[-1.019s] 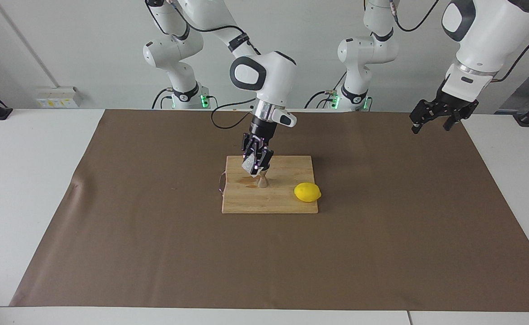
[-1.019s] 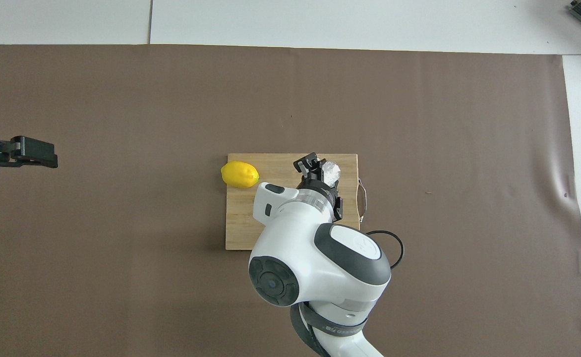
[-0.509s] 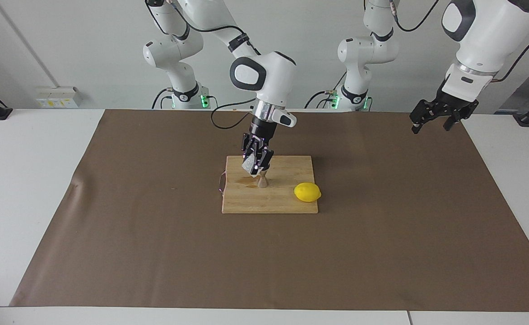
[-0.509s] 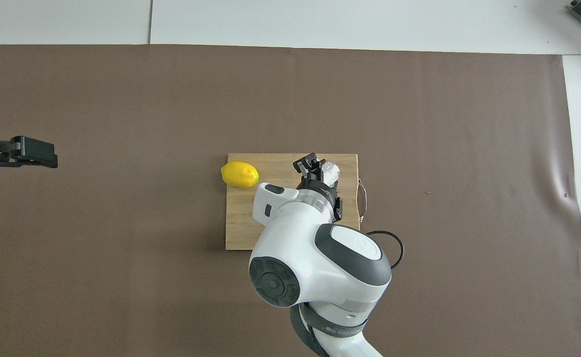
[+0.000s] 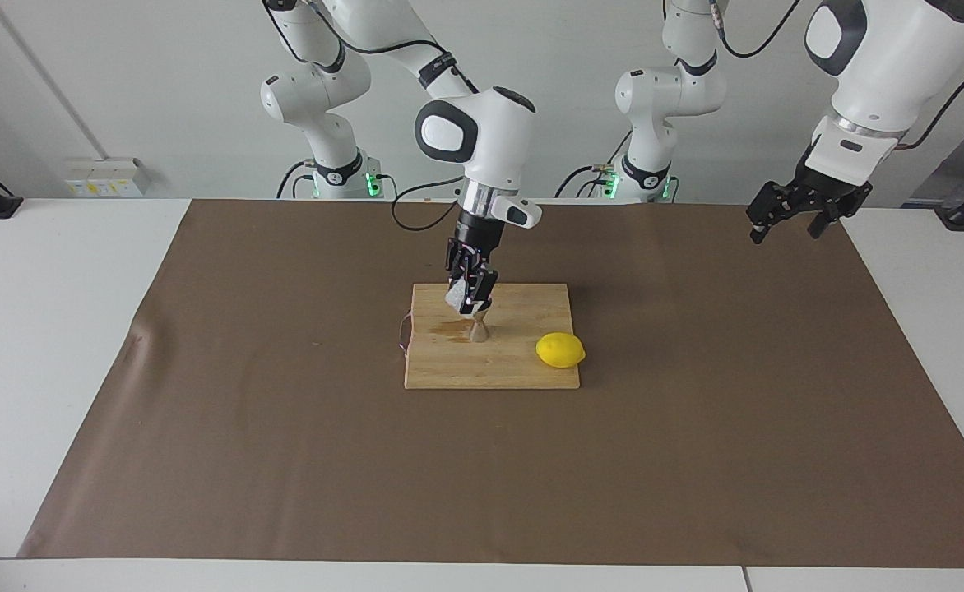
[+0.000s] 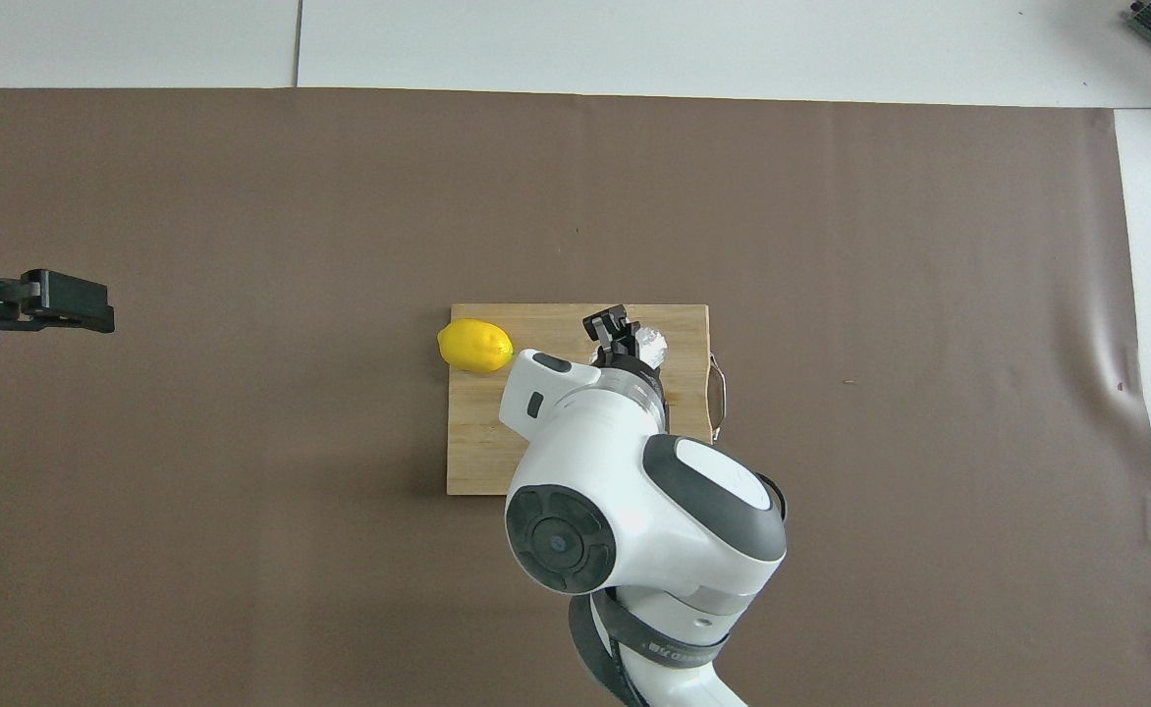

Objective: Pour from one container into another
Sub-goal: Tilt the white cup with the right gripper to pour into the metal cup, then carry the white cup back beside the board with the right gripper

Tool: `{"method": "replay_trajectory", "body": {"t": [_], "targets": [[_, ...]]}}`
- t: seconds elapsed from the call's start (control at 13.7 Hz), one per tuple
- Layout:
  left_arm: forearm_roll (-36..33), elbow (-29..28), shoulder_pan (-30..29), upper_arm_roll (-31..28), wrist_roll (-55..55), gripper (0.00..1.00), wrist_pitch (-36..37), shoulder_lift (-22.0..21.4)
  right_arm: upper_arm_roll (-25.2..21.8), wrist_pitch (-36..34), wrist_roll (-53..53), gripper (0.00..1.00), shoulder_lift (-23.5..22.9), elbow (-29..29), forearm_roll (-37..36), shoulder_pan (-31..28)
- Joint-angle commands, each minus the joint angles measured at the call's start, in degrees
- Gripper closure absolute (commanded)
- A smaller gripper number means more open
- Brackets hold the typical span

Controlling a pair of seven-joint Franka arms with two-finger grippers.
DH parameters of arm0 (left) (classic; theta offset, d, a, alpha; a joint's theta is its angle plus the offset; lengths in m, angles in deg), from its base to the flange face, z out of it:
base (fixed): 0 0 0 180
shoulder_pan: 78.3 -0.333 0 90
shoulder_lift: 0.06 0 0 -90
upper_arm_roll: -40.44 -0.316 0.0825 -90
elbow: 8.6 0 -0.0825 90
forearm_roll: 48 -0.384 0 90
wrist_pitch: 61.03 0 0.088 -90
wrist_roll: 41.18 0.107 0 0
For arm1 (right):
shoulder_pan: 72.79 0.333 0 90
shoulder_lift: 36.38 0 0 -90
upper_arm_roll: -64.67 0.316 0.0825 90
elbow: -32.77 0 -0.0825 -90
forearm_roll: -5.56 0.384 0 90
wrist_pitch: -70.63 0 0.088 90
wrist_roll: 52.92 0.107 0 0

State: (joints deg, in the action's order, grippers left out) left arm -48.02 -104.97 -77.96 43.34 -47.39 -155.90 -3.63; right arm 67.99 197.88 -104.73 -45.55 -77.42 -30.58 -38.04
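My right gripper [image 5: 467,302] is shut on the knobbly clear glass cup [image 5: 456,294] and holds it tilted just above the steel jigger [image 5: 479,330]. The jigger stands upright on the wooden cutting board [image 5: 523,370]. In the overhead view the glass cup [image 6: 651,343] shows beside the right gripper [image 6: 630,339] over the board [image 6: 477,432]; the jigger is hidden under the hand. My left gripper [image 5: 786,215] is open and empty and waits in the air over the mat at the left arm's end; it also shows in the overhead view [image 6: 60,300].
A yellow lemon [image 5: 560,350] lies on the board's corner toward the left arm's end, also seen in the overhead view [image 6: 475,346]. A dark wet patch [image 5: 447,329] marks the board beside the jigger. A brown mat [image 5: 285,427] covers the table.
My right gripper has shifted slightly with the glass cup, and its wrist has swung a little. The jigger, lemon and left arm have not moved.
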Motion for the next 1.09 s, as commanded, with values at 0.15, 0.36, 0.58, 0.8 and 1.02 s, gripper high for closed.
{"method": "replay_trajectory", "body": {"t": [0.15,0.36,0.58,0.8,1.02], "targets": [[-0.8,-1.3,-0.2,0.0,0.2,0.00,0.3,-1.4,0.7,1.2,-0.7,0.66,0.9,-0.2,5.0,-3.0],[-0.8,-1.3,-0.2,0.0,0.2,0.00,0.3,-1.4,0.6,1.2,-4.2,0.66,0.9,-0.2,10.4,-4.5],[-0.8,-1.3,-0.2,0.0,0.2,0.00,0.3,-1.4,0.7,1.2,-4.5,0.66,1.1,-0.2,12.6,-5.1],[-0.8,-1.3,-0.2,0.0,0.2,0.00,0.3,-1.4,0.7,1.1,-6.2,0.66,1.8,-0.4,17.8,-5.8],[-0.8,-1.3,-0.2,0.0,0.2,0.00,0.3,-1.4,0.7,1.1,-11.1,0.66,2.0,-0.8,24.4,-8.1]]}}
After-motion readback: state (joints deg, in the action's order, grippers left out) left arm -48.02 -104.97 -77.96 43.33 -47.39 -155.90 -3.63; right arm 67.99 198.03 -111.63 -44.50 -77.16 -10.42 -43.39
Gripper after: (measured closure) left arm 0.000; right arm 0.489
